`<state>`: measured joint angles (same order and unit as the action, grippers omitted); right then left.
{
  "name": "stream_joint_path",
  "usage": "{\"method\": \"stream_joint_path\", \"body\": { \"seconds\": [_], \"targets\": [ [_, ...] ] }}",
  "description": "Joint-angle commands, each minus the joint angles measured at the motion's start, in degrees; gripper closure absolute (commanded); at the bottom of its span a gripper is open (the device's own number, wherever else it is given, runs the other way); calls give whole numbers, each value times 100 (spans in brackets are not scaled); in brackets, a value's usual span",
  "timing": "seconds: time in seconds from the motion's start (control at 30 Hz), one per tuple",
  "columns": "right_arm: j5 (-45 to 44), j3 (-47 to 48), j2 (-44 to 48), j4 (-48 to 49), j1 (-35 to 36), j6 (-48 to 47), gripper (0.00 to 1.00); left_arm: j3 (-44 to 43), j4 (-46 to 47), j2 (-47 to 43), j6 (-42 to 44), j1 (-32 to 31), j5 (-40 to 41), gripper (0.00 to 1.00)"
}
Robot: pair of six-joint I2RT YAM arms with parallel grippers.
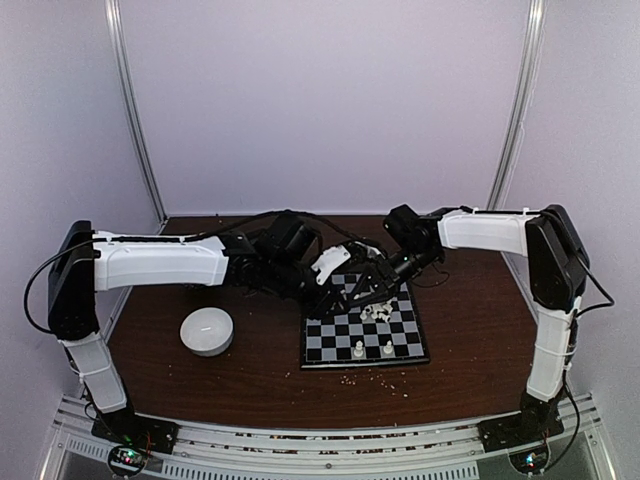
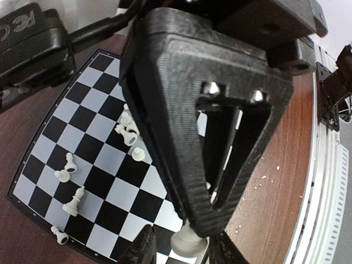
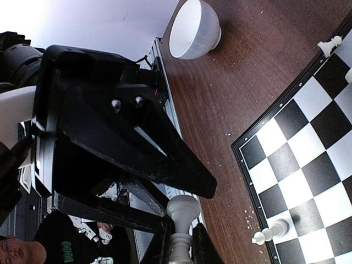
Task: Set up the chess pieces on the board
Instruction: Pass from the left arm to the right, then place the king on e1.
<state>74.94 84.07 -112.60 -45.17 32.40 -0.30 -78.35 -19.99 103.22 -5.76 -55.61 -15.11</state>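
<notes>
Top external: right tool [image 3: 179, 248] pinches a chess piece [image 3: 182, 211] above the board; left tool's [image 2: 184, 253] grip unclear; bowl [image 1: 207, 331] left, crumbs [image 1: 350, 378] near.

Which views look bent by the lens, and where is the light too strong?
Left wrist view: the rim of the board bows, fisheye-like, and the piece at the bottom edge is soft. Right wrist view: the wall at upper left is washed out. Top view: even light, but the chess pieces are tiny blobs.
</notes>
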Motion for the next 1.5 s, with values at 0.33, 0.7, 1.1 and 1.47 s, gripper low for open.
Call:
{"method": "stream_joint_path", "body": {
  "seconds": [0.33,0.7,1.1,1.47],
  "targets": [
    [-2540,-244,1338,-1184,-92,-2093,95,1481,549,-1168,-285,135,752,62],
    [-5271,-1016,2300,-1299,956,-2881,95,2288,1241,-1559,-1301,648,1621,62],
    [-6090,-952,1764,-1005,1800,-3225,94,2457,1332,-1576,-1615,721,1790,62],
    [-6210,-626,1170,-1064,2016,-3516,94,2579,1576,-1619,-1766,771,1861,62]
  ]
}}
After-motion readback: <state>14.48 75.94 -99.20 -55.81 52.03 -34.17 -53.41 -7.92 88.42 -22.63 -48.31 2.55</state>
